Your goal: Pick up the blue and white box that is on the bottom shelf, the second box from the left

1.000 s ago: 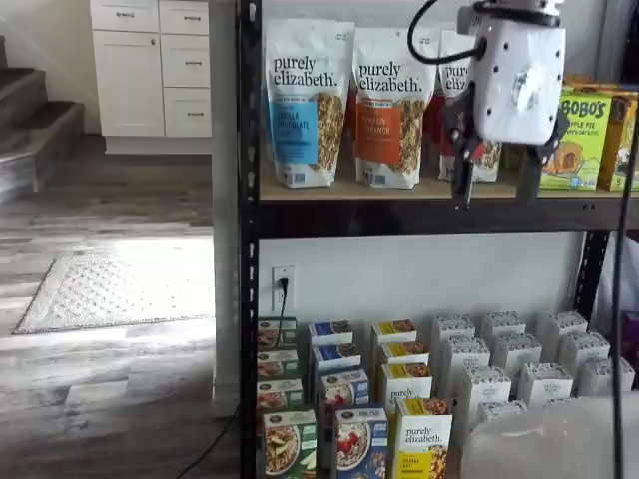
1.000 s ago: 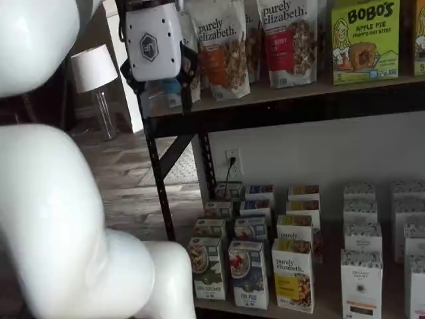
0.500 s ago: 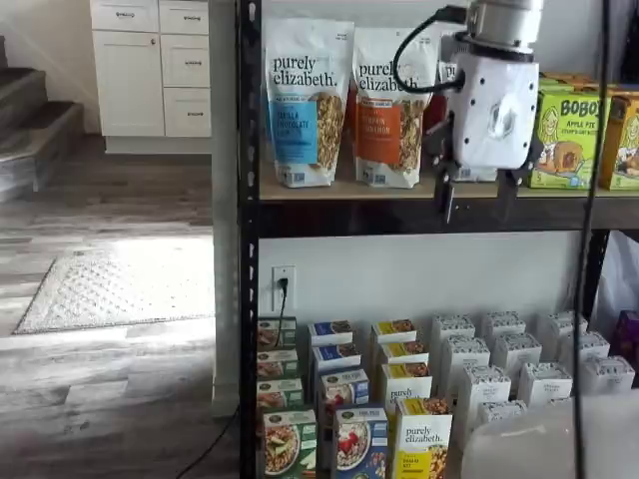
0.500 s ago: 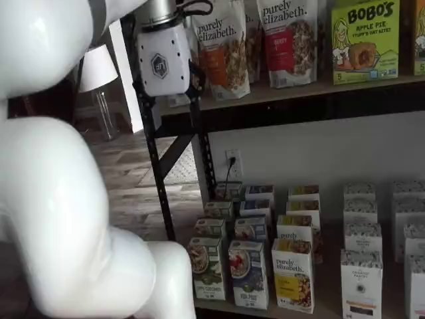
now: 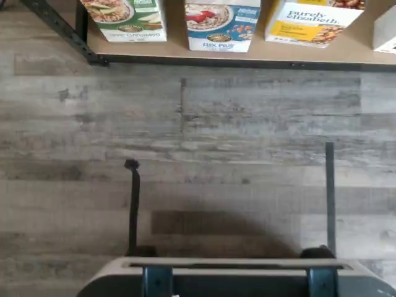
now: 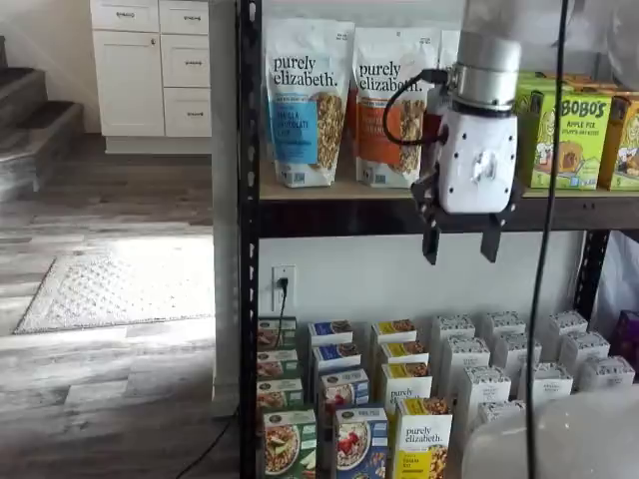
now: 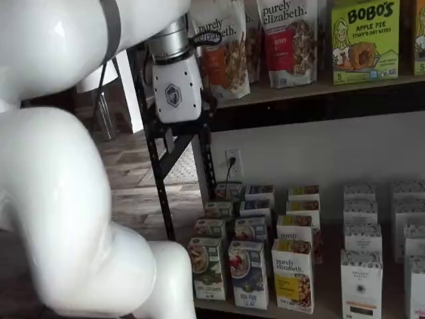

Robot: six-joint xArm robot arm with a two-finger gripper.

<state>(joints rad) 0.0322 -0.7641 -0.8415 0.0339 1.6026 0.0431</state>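
Wrist view: plank floor fills most of the shot, w/ the front lip of the bottom shelf [image 5: 185, 60] along one edge. Three cartons stand on it: green-fronted carton [image 5: 127, 18], the blue and white box [image 5: 221, 23] beside it, then the yellow-fronted carton [image 5: 312, 21]. Camera sits well back from the shelf, both fingers visible here.

Shelf view, front-on: gripper [image 6: 461, 238] hangs at upper-tier height, fingers apart w/ a plain gap, nothing between them. The target box [image 6: 359, 442] is far below, front row, wedged between green and yellow neighbours. Risk: a long descent leaves room for drift, and w/ cartons packed close a finger could land on a neighbour's top or nudge it over.

Shelf view, from the side: gripper body [image 7: 176, 93] shows by the rack's black upright [image 7: 158, 179]; fingers not clear here. Box [image 7: 248, 272] stands upright near the shelf's front. Likely hazards: clipping the upright or upper board on the way down, or pinching two cartons at once, since gaps between them look tight.
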